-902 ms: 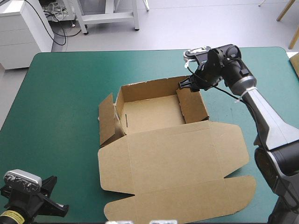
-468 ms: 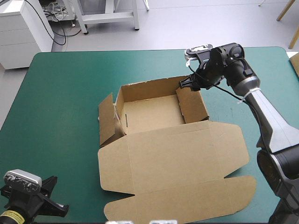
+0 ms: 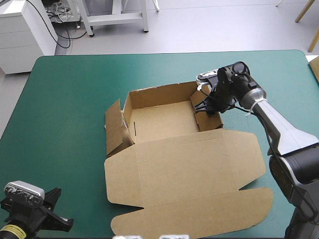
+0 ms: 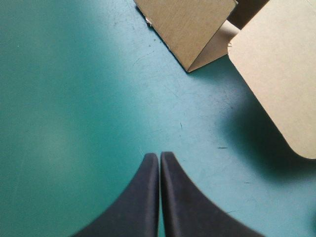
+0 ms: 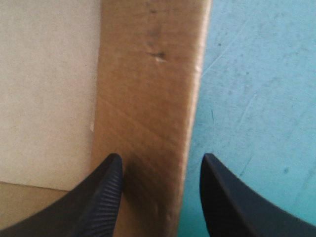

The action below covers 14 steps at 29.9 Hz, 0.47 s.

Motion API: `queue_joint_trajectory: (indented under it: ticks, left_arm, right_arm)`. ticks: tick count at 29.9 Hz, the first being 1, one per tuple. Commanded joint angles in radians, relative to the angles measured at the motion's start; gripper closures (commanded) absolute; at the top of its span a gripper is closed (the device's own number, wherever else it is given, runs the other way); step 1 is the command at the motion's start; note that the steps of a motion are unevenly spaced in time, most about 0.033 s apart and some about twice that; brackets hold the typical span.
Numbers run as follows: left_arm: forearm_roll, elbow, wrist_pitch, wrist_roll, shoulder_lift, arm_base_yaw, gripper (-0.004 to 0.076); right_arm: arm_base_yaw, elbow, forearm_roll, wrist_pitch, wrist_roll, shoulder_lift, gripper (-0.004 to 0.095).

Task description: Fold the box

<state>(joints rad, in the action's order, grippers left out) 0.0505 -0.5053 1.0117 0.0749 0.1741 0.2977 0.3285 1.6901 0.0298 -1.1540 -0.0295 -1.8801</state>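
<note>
**Right hand lowered astride wall**

Worktop (image 3: 65, 99): box (image 3: 159, 122) sited centrally, lid (image 3: 189, 174) laid flat nearside. Right wall (image 5: 148, 84) now straddled by right hand (image 5: 160, 165), part open, brought down from far corner; wall fold judged next. Left hand (image 4: 159, 157) pressed closed, parked.

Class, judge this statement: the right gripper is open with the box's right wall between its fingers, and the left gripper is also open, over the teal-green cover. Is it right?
Not quite. The left gripper is shut, not open: the left wrist view shows its fingers meeting over the teal-green cover. The right gripper is open with the box's right wall between its fingers.
</note>
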Motion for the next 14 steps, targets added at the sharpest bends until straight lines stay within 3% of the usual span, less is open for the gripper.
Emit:
queue_joint_trajectory:
  ticks: [1, 6, 9, 12, 14]
  left_arm:
    - [-0.008, -0.023, -0.058, -0.007, 0.012, 0.001, 0.0731]
    - [-0.008, -0.023, -0.058, -0.007, 0.012, 0.001, 0.0731]
    - [-0.008, -0.023, -0.058, -0.007, 0.012, 0.001, 0.0731]
    - [-0.008, -0.023, -0.058, -0.007, 0.012, 0.001, 0.0731]
    - [-0.008, -0.023, -0.058, -0.007, 0.012, 0.001, 0.0731]
  right_arm:
    - [0.001, 0.019, 0.011, 0.029, -0.007, 0.008, 0.0458]
    - [0.001, 0.019, 0.003, 0.027, 0.000, -0.020, 0.0535]
    - [0.001, 0.019, 0.005, 0.027, 0.000, -0.015, 0.0701]
    - [0.001, 0.029, 0.007, 0.027, 0.000, 0.001, 0.0928]
    - [0.001, 0.037, 0.011, 0.024, 0.000, 0.014, 0.0927]
